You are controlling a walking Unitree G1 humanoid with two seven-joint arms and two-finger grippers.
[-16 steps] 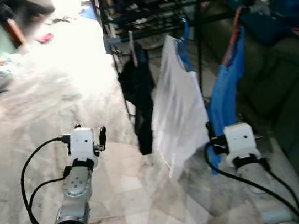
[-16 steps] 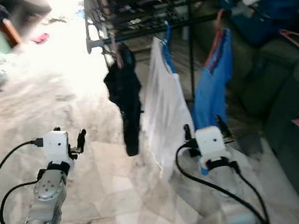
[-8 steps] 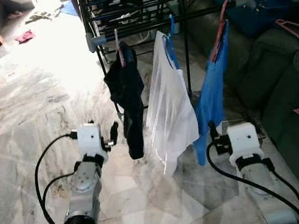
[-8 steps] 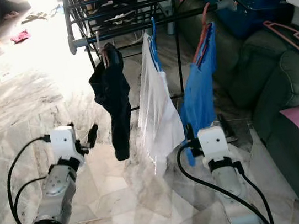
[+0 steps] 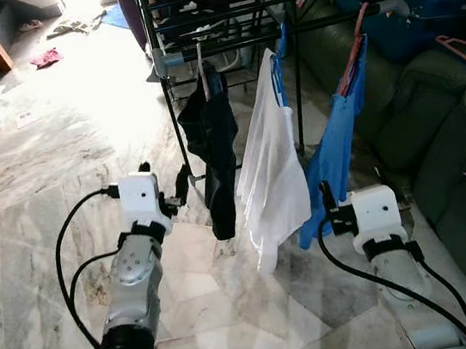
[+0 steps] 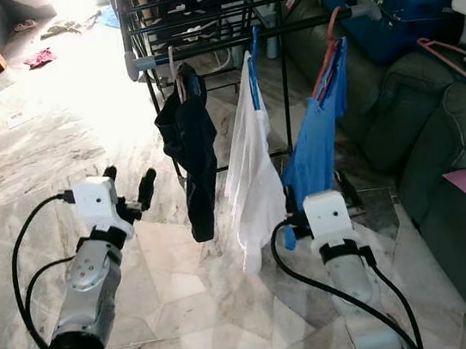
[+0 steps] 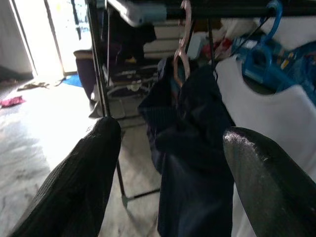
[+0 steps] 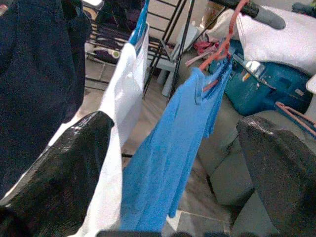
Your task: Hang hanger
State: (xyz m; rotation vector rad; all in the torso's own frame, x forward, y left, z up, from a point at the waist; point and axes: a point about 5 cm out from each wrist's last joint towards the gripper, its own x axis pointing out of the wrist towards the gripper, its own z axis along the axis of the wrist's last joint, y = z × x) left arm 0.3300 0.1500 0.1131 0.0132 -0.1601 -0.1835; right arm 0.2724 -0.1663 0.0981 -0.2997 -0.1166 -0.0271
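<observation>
On my left gripper (image 6: 131,189) the black fingers (image 7: 74,182) stand wide apart with nothing between them, pointed at the dark navy garment (image 5: 215,155) hanging just ahead on a pale pink plastic hanger (image 7: 181,54). My right gripper (image 8: 173,163) is spread just as wide and also holds nothing; through its gap I see the bright blue shirt (image 8: 170,163) on an orange-red hanger (image 8: 222,47), close in front of it. Between those two hangs a white shirt (image 5: 273,182) on a blue plastic hanger (image 5: 278,73). All three hangers are hooked over the front rail of a black metal clothes rack (image 5: 220,20). Both silver arms reach forward over the pale marble floor (image 5: 31,220). A dark green sofa (image 5: 445,136) sits to my right, with another pink hanger (image 6: 459,56) lying on it, beside a deep blue bag (image 6: 418,5).
</observation>
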